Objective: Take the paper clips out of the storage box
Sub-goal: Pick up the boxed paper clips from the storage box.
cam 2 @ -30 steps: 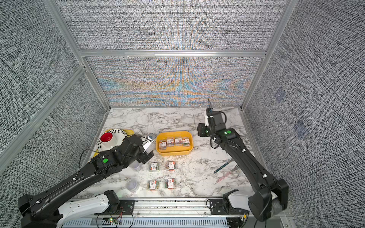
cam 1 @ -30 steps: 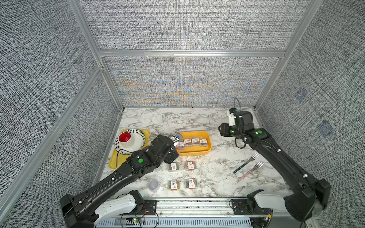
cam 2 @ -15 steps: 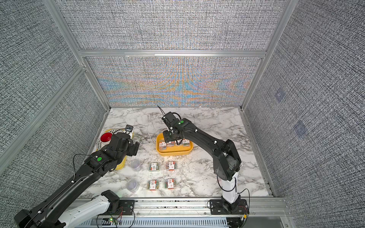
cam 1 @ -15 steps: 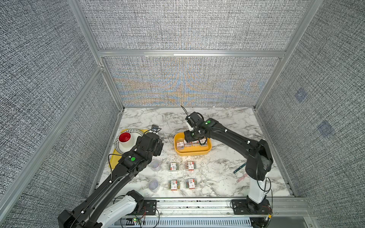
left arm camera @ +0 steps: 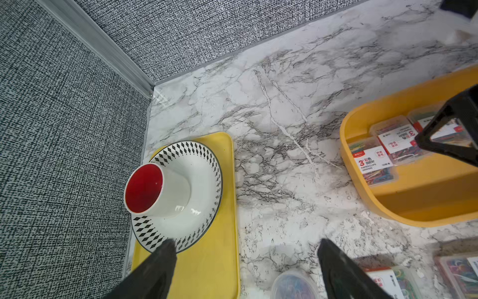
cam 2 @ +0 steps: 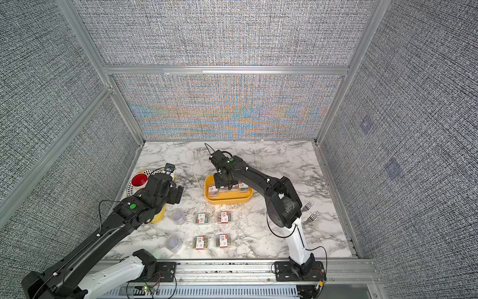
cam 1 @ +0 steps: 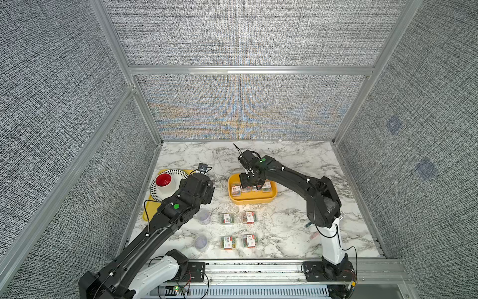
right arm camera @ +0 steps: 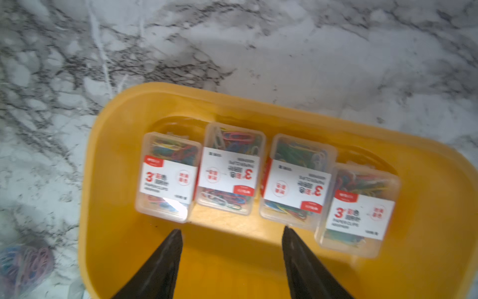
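Bearing white-and-red labels [right arm camera: 168, 178] reading "3" and "PAPERCLIPS", four cases of paper clips [right arm camera: 230, 168] lie in the yellow storage box [right arm camera: 108, 181] under the right tool [right arm camera: 231, 229], jaws apart and empty; the left tool [left arm camera: 246, 241] gapes empty near four more cases [cam 1: 227, 218] on the surface [cam 1: 284, 220].

inside the storage box [right arm camera: 108, 181] only the front half of the floor is bare, and the right gripper [right arm camera: 231, 230] hangs over it; four cases [right arm camera: 230, 168] stand in a row along the back wall, close together. in front of the box, four more cases [cam 1: 227, 218] and two round tubs [cam 1: 203, 217] take the middle of the table [cam 1: 310, 155]. behind the box and to its right the marble is free for you, until the forks [cam 2: 309, 205].
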Robot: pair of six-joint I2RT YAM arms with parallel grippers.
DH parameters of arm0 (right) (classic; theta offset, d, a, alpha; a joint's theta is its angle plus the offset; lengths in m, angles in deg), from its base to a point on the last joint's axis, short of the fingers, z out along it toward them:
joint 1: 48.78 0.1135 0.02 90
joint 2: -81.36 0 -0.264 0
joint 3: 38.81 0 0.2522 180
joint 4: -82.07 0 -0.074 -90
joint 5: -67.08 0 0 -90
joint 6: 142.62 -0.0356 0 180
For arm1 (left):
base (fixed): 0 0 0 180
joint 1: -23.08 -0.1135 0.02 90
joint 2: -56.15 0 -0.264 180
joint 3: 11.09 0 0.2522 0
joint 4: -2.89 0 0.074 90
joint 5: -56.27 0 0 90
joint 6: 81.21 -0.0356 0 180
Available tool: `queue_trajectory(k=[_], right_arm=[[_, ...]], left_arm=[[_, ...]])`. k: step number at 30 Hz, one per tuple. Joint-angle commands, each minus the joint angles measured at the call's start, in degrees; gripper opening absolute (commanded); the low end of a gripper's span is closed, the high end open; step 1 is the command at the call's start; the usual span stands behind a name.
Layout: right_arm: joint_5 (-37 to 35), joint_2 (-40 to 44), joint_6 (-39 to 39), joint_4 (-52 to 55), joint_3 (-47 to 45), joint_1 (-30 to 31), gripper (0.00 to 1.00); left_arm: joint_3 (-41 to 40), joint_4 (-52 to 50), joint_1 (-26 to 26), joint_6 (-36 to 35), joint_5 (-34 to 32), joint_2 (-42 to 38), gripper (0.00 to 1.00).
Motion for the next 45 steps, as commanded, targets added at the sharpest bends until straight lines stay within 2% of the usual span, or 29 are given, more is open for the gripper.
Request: queue_trajectory(k=[1, 15, 25, 45], right_arm=[[-3.22, 2.60, -2.00, -0.17, -3.35, -1.13, 0.65], [-5.03, 7.42, -1.81, -2.28, -13.43, -6.16, 0.63], [-4.24, 3.29, -1.35, -1.66, -10.79, -7.06, 0.63], [-8.37, -2.75, -2.19, 1.65, -6.45, -7.99, 0.61]], left_arm=[[0.46, 0.73, -0.23, 0.84, 0.12, 0.33, 0.89], [0.68, 0.41, -0.43, 0.87, 1.19, 1.05, 0.86], [0.79, 0.21, -0.51, 0.70, 1.47, 1.42, 0.86], [1.01, 0.10, -0.64, 0.56, 1.73, 0.85, 0.86]])
